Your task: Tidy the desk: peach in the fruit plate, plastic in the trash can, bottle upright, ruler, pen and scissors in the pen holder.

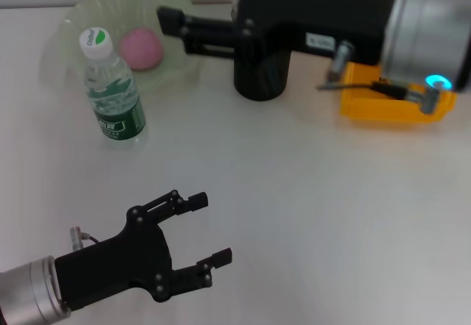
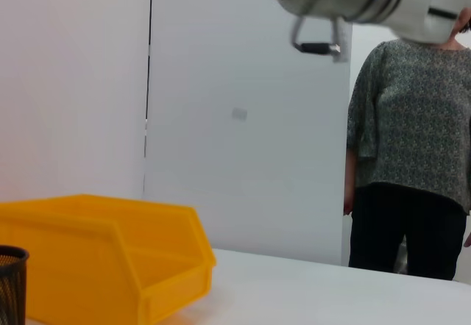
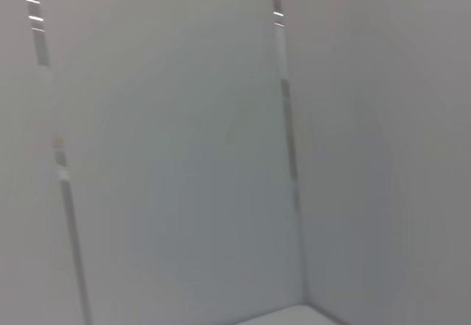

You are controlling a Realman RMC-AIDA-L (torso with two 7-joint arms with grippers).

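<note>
A pink peach (image 1: 140, 48) lies in the pale green fruit plate (image 1: 62, 38) at the back left. A clear bottle (image 1: 110, 90) with a white cap and green label stands upright in front of the plate. The black mesh pen holder (image 1: 261, 79) stands behind the table's middle, partly hidden by my right arm; its edge shows in the left wrist view (image 2: 11, 281). My right gripper (image 1: 173, 29) is open and empty, held above the plate's right rim. My left gripper (image 1: 213, 229) is open and empty over the near table. Ruler, pen, scissors and plastic are out of view.
A yellow bin (image 1: 390, 104) stands at the back right, and it also shows in the left wrist view (image 2: 110, 259). A person (image 2: 412, 156) stands beyond the table's right side. The right wrist view shows only a wall.
</note>
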